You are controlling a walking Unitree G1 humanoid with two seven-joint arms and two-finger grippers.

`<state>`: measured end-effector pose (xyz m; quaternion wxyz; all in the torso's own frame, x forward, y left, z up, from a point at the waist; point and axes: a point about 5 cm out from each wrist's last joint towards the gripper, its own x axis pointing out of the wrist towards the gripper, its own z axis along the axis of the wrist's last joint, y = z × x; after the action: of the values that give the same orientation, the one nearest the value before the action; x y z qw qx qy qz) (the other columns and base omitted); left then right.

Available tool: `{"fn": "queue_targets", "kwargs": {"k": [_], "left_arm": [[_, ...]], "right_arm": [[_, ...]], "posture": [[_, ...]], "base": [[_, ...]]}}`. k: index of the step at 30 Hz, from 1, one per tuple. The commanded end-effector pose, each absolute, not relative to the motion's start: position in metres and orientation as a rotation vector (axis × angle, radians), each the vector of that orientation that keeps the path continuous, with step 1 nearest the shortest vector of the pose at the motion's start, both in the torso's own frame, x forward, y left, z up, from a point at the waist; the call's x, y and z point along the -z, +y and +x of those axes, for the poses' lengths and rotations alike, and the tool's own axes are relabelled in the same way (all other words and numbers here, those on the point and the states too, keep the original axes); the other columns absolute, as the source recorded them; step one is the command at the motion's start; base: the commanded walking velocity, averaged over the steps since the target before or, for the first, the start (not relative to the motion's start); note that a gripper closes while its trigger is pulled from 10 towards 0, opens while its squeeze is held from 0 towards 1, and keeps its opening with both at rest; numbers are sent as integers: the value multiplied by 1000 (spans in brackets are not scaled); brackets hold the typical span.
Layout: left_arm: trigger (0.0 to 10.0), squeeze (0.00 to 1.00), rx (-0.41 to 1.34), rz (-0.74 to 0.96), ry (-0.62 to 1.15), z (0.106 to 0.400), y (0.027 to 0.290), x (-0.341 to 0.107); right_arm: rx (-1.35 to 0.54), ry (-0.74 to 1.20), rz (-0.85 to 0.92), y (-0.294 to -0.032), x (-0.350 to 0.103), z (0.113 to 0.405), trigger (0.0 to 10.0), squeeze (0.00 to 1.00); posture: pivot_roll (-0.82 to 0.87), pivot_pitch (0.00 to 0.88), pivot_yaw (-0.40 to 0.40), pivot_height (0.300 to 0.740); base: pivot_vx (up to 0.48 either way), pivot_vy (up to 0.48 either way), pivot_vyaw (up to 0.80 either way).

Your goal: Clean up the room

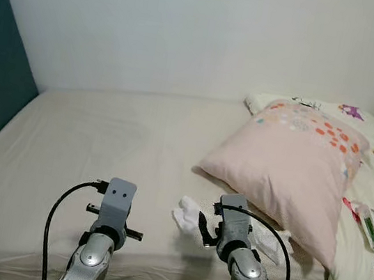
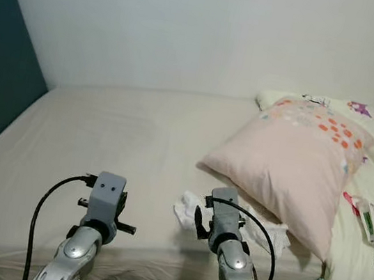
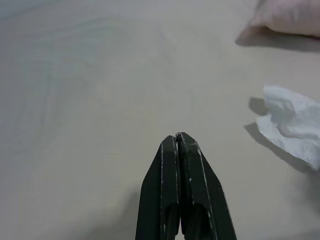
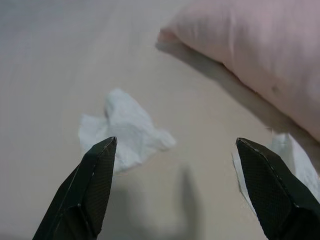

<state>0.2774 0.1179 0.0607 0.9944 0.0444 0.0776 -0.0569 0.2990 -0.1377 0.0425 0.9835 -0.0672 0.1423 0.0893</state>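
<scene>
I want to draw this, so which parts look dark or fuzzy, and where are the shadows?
Left eye view: soft, even light; the pink pillow shades the bed sheet beneath it. Right wrist view: the open right gripper is near and dark, with a faint shadow by the crumpled tissue. Left wrist view: the shut left gripper looks dark; the tissue casts a sharper shadow.

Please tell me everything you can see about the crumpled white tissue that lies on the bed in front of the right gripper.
The tissue is white, thin and soft-looking, like paper, crumpled into a loose, uneven wad with raised folds and one flatter corner. It lies on the beige bed sheet, casting a small shadow, apart from the pink pillow. The right gripper hangs over it with its fingers wide open, not touching it. The left gripper, shut, points at the bare sheet beside it. A second white piece lies separately near the pillow.
</scene>
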Motion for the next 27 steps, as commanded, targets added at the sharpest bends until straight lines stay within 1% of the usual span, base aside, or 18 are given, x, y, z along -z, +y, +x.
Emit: {"fn": "queue_targets", "kwargs": {"k": [1, 6, 7, 8, 11, 12, 14, 16, 21, 25, 27], "left_arm": [[10000, 0, 129, 120, 163, 274, 122, -59], [10000, 0, 174, 140, 141, 271, 129, -61], [10000, 0, 196, 131, 120, 269, 131, -64], [10000, 0, 218, 128, 96, 268, 131, -68], [10000, 0, 267, 116, 48, 265, 129, -76], [10000, 0, 328, 115, -6, 260, 124, -85], [10000, 0, 368, 115, -39, 257, 119, -91], [10000, 0, 375, 115, -43, 256, 118, -92], [10000, 0, 476, 109, -80, 244, 104, -103], [10000, 0, 490, 101, -84, 242, 102, -105], [10000, 0, 528, 71, -82, 238, 99, -108]], "right_arm": [[-196, 290, -128, -133, -44, 301, 10000, 0], [-215, 301, -190, -133, -47, 310, 10000, 0], [-200, 309, -215, -137, -48, 314, 10000, 686], [-181, 317, -227, -141, -49, 318, 10000, 1000], [-147, 319, -214, -147, -52, 324, 10000, 1000], [-121, 329, -197, -153, -54, 330, 10000, 1000], [-110, 336, -184, -156, -55, 334, 10000, 1000], [-110, 337, -180, -156, -55, 334, 10000, 1000], [-72, 395, -185, -169, -58, 344, 10000, 1000], [-66, 402, -192, -171, -59, 346, 10000, 1000], [-30, 423, -205, -175, -61, 349, 10000, 1000]], "posture": [[-27, 0, -10, 576], [-24, 11, -13, 576], [-20, 17, -18, 576], [-16, 23, -19, 576], [-10, 32, -24, 576], [-5, 38, -26, 576], [-1, 46, -27, 576], [-1, 46, -27, 576], [17, 75, -35, 576], [18, 80, -39, 576], [12, 82, -41, 576]], "base": [[0, 0, 0], [0, 0, 0], [0, 0, 0], [0, 0, 0], [0, 0, 0], [0, 0, 0], [0, 0, 0], [0, 0, 0], [0, 0, 0], [0, 0, 0], [0, 0, 0]]}}
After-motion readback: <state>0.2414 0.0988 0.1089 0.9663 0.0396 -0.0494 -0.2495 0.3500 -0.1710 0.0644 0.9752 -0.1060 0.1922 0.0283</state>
